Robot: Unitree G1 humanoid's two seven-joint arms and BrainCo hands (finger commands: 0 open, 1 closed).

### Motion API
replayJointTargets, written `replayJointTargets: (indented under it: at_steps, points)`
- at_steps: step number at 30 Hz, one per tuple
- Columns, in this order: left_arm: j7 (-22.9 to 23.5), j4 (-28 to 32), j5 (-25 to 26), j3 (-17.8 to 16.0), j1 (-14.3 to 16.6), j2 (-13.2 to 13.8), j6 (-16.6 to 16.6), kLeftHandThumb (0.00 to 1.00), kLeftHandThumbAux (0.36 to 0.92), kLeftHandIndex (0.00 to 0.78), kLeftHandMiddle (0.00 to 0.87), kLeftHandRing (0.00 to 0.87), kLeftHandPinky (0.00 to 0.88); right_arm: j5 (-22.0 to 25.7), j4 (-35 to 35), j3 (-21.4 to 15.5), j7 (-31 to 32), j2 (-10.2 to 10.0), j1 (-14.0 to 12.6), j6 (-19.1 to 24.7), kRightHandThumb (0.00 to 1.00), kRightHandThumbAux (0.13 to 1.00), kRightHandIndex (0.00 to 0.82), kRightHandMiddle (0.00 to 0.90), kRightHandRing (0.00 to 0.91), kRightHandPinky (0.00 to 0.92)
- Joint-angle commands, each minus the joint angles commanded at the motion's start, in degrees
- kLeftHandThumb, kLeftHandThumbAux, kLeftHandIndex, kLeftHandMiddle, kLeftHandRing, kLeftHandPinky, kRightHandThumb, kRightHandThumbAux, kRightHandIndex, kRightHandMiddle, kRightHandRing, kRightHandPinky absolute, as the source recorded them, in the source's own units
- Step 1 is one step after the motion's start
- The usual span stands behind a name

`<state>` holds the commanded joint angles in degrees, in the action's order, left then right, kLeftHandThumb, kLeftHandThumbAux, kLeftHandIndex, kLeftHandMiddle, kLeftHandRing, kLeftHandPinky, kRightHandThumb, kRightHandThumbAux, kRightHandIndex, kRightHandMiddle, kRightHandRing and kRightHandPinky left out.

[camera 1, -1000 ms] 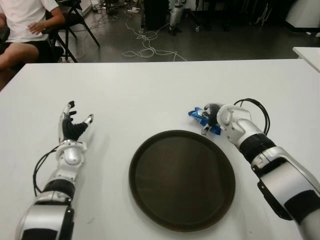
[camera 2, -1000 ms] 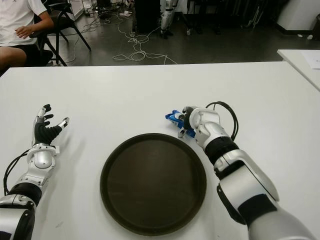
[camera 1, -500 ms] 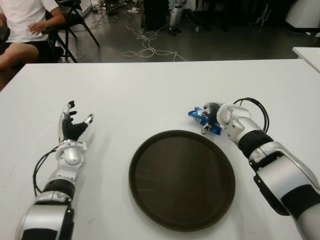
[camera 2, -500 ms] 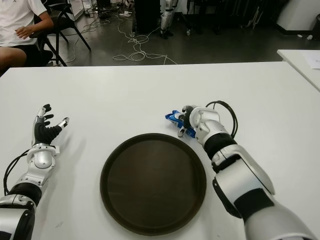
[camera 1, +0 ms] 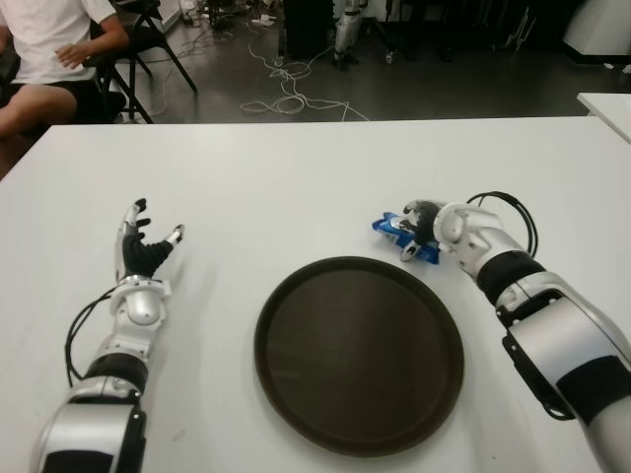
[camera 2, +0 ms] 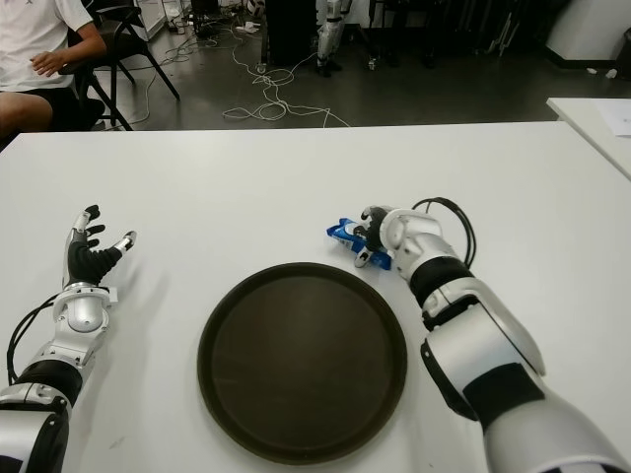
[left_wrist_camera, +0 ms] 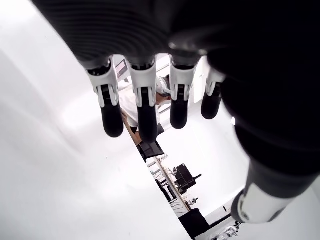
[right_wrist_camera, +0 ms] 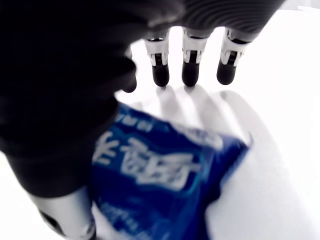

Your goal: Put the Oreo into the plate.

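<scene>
The Oreo (camera 1: 388, 226) is a blue packet lying flat on the white table (camera 1: 296, 187), just past the far right rim of the dark round plate (camera 1: 360, 355). My right hand (camera 1: 413, 235) is laid over the packet's right part and hides some of it. In the right wrist view the fingers (right_wrist_camera: 191, 74) stretch straight past the packet (right_wrist_camera: 155, 175), their tips by the table, and the thumb stands at the packet's side. Nothing lies in the plate. My left hand (camera 1: 146, 251) shows far to the plate's left, fingers (left_wrist_camera: 145, 120) spread.
A seated person (camera 1: 49, 59) and black chairs (camera 1: 148, 39) are beyond the table's far left corner. Cables (camera 1: 286, 94) trail over the floor behind the table. Another white table's corner (camera 1: 606, 103) shows at the far right.
My right forearm has swung a little to the right and farther back, while its hand stays over the packet. The packet and the left hand have not moved.
</scene>
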<state>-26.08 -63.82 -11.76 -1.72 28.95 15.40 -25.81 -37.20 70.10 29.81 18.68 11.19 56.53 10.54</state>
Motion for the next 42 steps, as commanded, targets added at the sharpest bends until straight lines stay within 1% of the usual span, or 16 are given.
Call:
replayJointTargets:
  at_steps: [5, 7, 12, 17, 20, 24, 28, 32, 35, 38, 42]
  points:
    - [0.47, -0.01, 0.23, -0.08, 0.02, 0.10, -0.04, 0.248, 0.707, 0.080, 0.131, 0.146, 0.173, -0.57, 0.62, 0.89, 2.59, 0.07, 0.42, -0.25, 0.000, 0.805, 0.031, 0.055, 0.008, 0.000]
    - [0.47, -0.01, 0.14, -0.02, 0.04, 0.15, -0.02, 0.248, 0.710, 0.082, 0.132, 0.149, 0.176, -0.37, 0.80, 0.96, 3.67, 0.24, 0.43, -1.05, 0.000, 0.803, 0.031, 0.058, 0.009, 0.000]
    - [0.17, -0.01, -0.63, 0.49, 0.13, 0.46, 0.50, 0.218, 0.705, 0.075, 0.128, 0.142, 0.158, 0.73, 1.36, 0.17, 3.46, 1.46, -0.86, -5.17, 0.000, 0.808, 0.036, 0.058, 0.007, 0.000]
    - [0.00, -0.03, -0.80, 0.55, 0.13, 0.51, 0.70, 0.220, 0.697, 0.072, 0.124, 0.128, 0.126, 0.93, 2.01, 0.03, 3.43, 1.67, -0.85, -7.50, 0.000, 0.813, 0.034, 0.052, 0.003, 0.000]
    - [0.13, -0.09, -0.55, 0.39, 0.15, 0.43, 0.57, 0.231, 0.692, 0.073, 0.128, 0.131, 0.140, 0.45, 2.89, 0.43, 2.92, 1.70, -0.83, -8.96, 0.000, 0.811, 0.033, 0.049, 0.002, 0.000]
    - [0.20, -0.23, -0.48, 0.33, 0.19, 0.42, 0.50, 0.234, 0.696, 0.074, 0.129, 0.133, 0.141, 0.02, 3.10, 0.79, 3.26, 1.87, -0.44, -9.43, 0.000, 0.806, 0.033, 0.046, 0.000, 0.000]
    - [0.30, -0.30, -0.31, 0.22, 0.19, 0.38, 0.54, 0.251, 0.697, 0.076, 0.134, 0.142, 0.164, -0.29, 2.78, 1.12, 3.72, 1.93, -0.14, -9.46, 0.000, 0.805, 0.035, 0.047, 0.002, 0.000]
    - [0.43, -0.38, -0.17, 0.14, 0.17, 0.41, 0.49, 0.252, 0.698, 0.073, 0.133, 0.138, 0.147, -0.74, 1.98, 1.87, 5.32, 1.96, 0.28, -9.19, 0.000, 0.800, 0.044, 0.061, 0.015, 0.000]
    - [0.28, -0.52, -0.30, 0.21, 0.21, 0.52, 0.26, 0.253, 0.706, 0.077, 0.137, 0.143, 0.150, -0.55, 2.29, 1.91, 5.73, 2.03, 0.22, -9.20, 0.000, 0.797, 0.045, 0.062, 0.015, 0.000]
    - [-0.10, -0.59, -0.73, 0.47, 0.22, 0.65, 0.14, 0.253, 0.714, 0.077, 0.131, 0.137, 0.133, -0.46, 4.03, 1.70, 3.24, 1.52, -0.82, -9.46, 0.000, 0.808, 0.035, 0.051, 0.005, 0.000]
    - [-0.18, -0.51, -0.85, 0.53, 0.19, 0.64, 0.19, 0.252, 0.716, 0.075, 0.128, 0.133, 0.125, -0.44, 4.52, 1.69, 2.73, 1.48, -0.71, -9.63, 0.000, 0.814, 0.027, 0.044, 0.001, 0.000]
